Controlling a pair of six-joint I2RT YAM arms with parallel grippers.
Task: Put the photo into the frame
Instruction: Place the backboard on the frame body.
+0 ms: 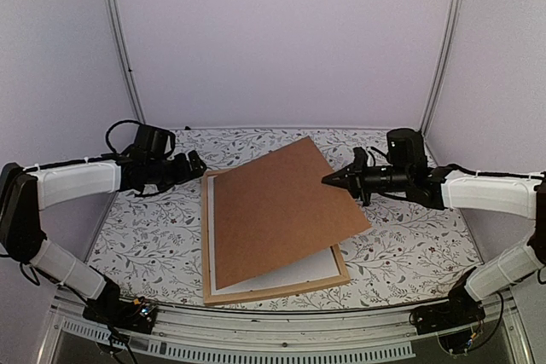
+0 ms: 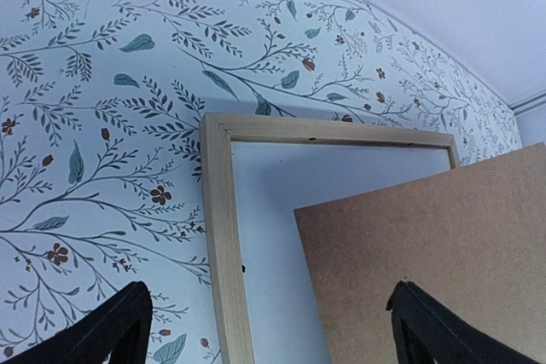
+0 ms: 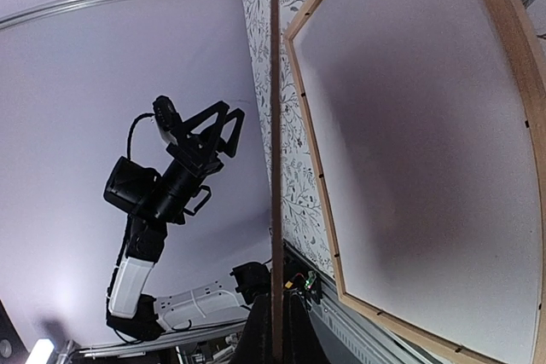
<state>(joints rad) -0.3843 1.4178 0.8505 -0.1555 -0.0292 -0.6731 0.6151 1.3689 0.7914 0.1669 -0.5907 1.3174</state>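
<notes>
Overhead plus close wrist views (frame (image 1: 206, 245) shared)

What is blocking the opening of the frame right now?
The brown backing board, gripped at its right edge by the right gripper, hangs tilted over most of the frame. Only its left and near strips show.

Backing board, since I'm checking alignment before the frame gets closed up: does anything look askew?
Yes. The brown backing board lies rotated against the light wooden frame. Its right corner overhangs the rim, and its right edge is pinched in the right gripper and raised off the frame.
</notes>
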